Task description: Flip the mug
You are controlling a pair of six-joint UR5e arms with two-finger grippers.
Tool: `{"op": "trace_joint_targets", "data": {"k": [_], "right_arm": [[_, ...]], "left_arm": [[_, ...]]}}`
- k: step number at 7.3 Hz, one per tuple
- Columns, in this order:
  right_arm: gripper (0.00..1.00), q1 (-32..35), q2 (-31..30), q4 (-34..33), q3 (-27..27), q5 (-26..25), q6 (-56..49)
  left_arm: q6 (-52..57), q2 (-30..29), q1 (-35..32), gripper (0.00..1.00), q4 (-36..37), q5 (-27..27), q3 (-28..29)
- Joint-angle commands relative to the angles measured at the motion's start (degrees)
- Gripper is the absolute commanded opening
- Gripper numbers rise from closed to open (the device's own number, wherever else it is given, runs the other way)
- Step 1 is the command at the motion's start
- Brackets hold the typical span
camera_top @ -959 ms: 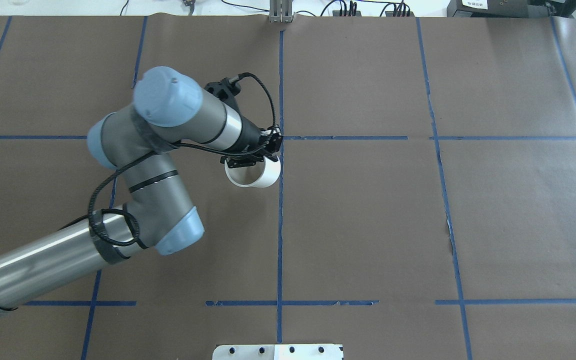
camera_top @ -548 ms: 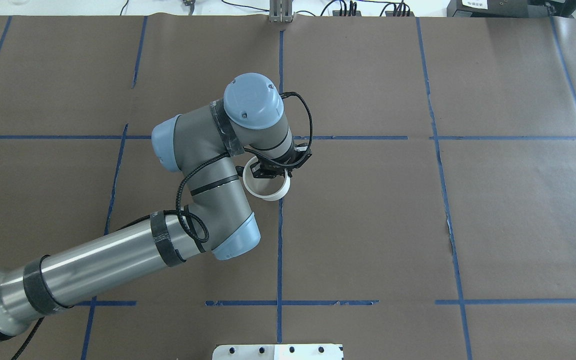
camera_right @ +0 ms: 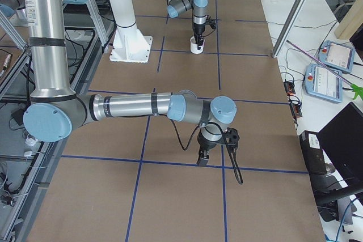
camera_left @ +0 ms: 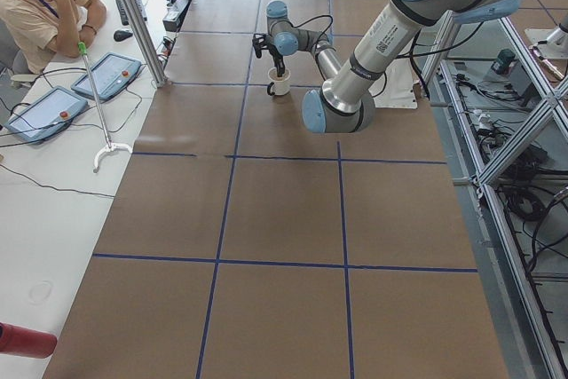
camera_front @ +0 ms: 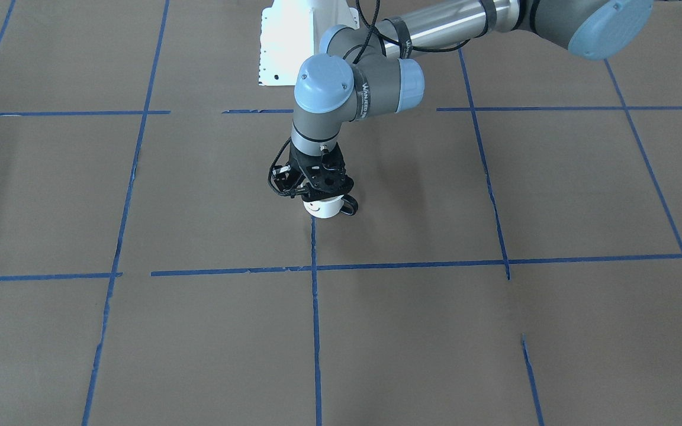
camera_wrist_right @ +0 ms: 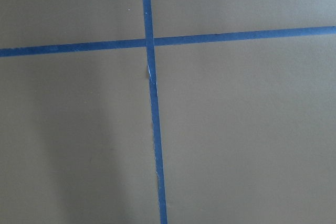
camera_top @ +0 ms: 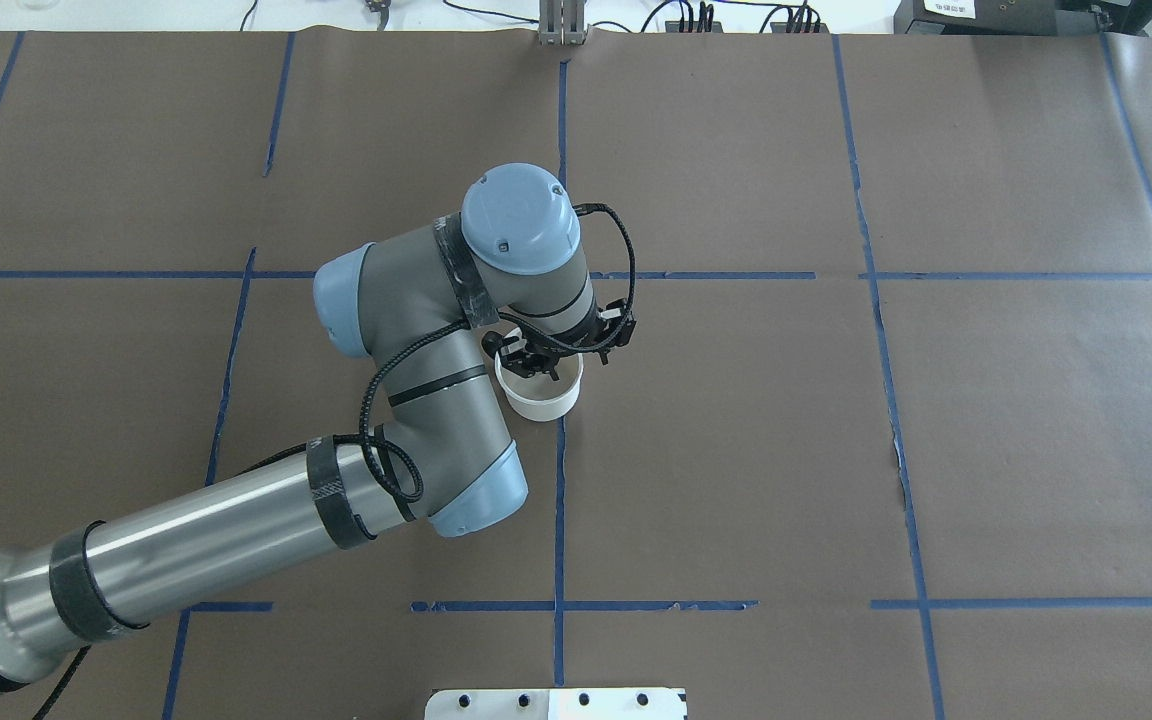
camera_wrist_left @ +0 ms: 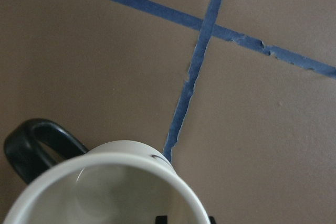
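Mug upright, mouth up, on the tabletop just beside the blue tape line. Left gripper: jaws half open and still opening, releasing the rim from above. Right gripper well away from the line; jaws wide open. Judgement: seat base flat, part jaws slowly, lift straight up to avoid tipping.

The mug is white with a black smiley face and handle. Blue tape lines grid the brown paper.
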Motion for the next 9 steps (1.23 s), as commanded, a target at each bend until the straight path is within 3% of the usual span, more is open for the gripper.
{"op": "trace_joint_targets", "data": {"k": [1, 3, 4, 7, 9], "right_arm": [[1.00, 0.00, 0.00, 0.00, 0.00, 0.00, 0.00], [1.00, 0.00, 0.00, 0.00, 0.00, 0.00, 0.00], [1.00, 0.00, 0.00, 0.00, 0.00, 0.00, 0.00], [1.00, 0.00, 0.00, 0.00, 0.00, 0.00, 0.00], [1.00, 0.00, 0.00, 0.00, 0.00, 0.00, 0.00]], "left_arm": [[8.59, 5.52, -4.68, 1.00, 4.07, -5.81, -12.34], [24.20, 20.25, -12.32, 1.00, 4.36, -6.55, -25.28], [37.52, 27.72, -17.75, 1.00, 4.36, -6.64, -26.20], [75.96, 46.81, -38.32, 1.00, 3.93, -13.14, -24.03], [87.37, 52.38, -48.97, 1.00, 3.49, -14.10, -18.77]]}}
